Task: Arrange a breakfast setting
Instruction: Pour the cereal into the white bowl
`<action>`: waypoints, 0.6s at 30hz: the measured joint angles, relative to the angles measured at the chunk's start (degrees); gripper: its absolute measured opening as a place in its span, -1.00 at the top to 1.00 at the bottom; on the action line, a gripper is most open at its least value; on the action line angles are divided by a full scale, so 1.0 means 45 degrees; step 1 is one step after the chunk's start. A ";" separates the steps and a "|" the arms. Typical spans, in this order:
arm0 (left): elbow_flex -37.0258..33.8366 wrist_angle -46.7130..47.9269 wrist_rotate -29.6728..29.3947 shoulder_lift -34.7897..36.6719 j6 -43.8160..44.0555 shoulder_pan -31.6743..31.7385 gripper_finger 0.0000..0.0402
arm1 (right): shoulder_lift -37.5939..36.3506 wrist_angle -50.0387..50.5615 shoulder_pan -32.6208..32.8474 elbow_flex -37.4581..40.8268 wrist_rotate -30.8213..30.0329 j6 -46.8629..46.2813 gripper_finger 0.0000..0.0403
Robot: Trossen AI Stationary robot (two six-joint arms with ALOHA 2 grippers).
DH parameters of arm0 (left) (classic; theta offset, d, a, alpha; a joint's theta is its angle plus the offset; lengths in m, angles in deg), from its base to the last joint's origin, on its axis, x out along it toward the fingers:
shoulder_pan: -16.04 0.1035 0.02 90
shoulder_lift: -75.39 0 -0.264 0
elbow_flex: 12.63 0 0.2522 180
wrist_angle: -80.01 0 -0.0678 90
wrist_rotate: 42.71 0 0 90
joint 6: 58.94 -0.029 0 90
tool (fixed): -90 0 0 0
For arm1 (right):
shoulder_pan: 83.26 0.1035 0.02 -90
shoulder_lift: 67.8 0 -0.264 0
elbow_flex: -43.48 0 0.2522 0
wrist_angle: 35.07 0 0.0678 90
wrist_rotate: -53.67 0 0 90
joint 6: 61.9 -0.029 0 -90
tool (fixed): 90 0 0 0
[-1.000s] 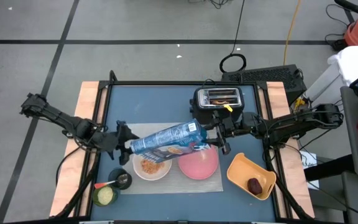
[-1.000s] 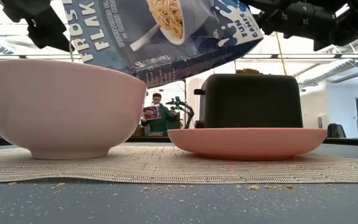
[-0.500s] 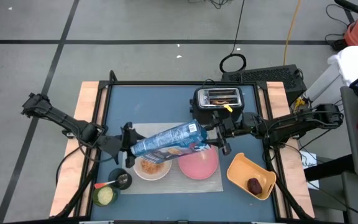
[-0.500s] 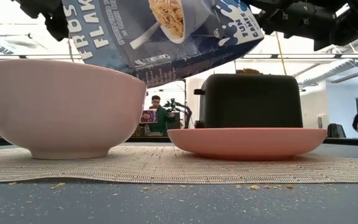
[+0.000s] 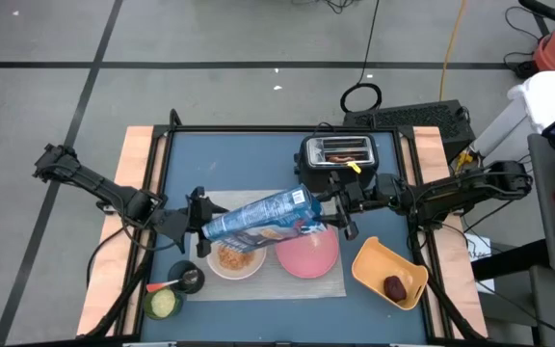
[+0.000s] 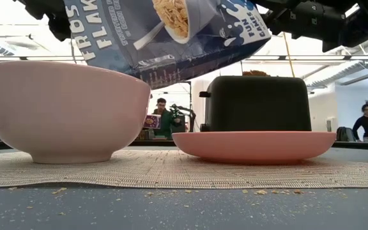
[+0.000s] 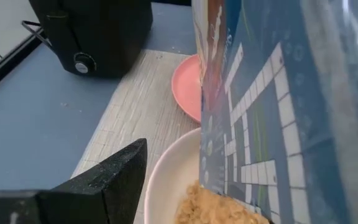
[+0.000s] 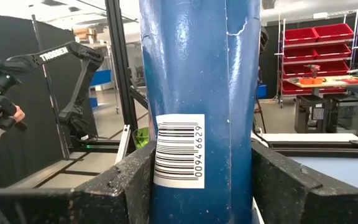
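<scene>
A blue cereal bag [image 5: 258, 217] hangs slanted above the grey mat [image 5: 306, 284], its lower end over the white bowl [image 5: 234, 260], which holds cereal. My right gripper [image 5: 333, 214] is shut on the bag's higher end. My left gripper [image 5: 200, 222] stands open at the bag's lower end. In the left wrist view one finger [image 7: 117, 180] is apart from the bag's edge [image 7: 202, 155], and the bag hides the other. The pink plate [image 5: 308, 255] sits on the mat next to the bowl. Toast [image 5: 336, 159] stands in the black toaster [image 5: 338, 164]. A dark red fruit [image 5: 394, 286] lies in the yellow dish [image 5: 374, 260]. My left gripper: I cannot tell whether it touches the bag, because the bag covers the finger nearest it. My right gripper pinches the bag's end by the barcode [image 8: 179, 158] between its two fingers [image 8: 129, 180]. It comes about level from the table's right. The bag is lifted clear and slants down toward the bowl.
A small dark cup [image 5: 192, 280] with a red-handled utensil and a small bowl of green stuff [image 5: 162, 304] stand near the table's front left. Crumbs lie on the table in front of the mat [image 6: 171, 169]. People show in the room beyond.
My left gripper has gone a little toward the table's right edge, closer to the bag's lower end, and has turned slightly. The bag's lower end has shifted a little the same way. My right gripper and the bag's higher end have stayed where they were.
</scene>
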 joint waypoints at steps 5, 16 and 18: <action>0.0000 -0.0318 -0.0005 0.0000 -0.0272 0.0000 -0.35 | 0.0000 0.0030 0.0000 0.0000 0.0010 -0.0053 -0.08; 0.0000 -0.0315 -0.0003 0.0000 -0.0272 0.0000 -0.35 | 0.0000 0.0097 0.0000 0.0000 0.0008 -0.0004 -0.08; 0.0000 -0.0318 -0.0005 0.0000 -0.0272 0.0000 -0.35 | 0.0000 0.0102 0.0000 0.0000 0.0010 -0.0004 -0.08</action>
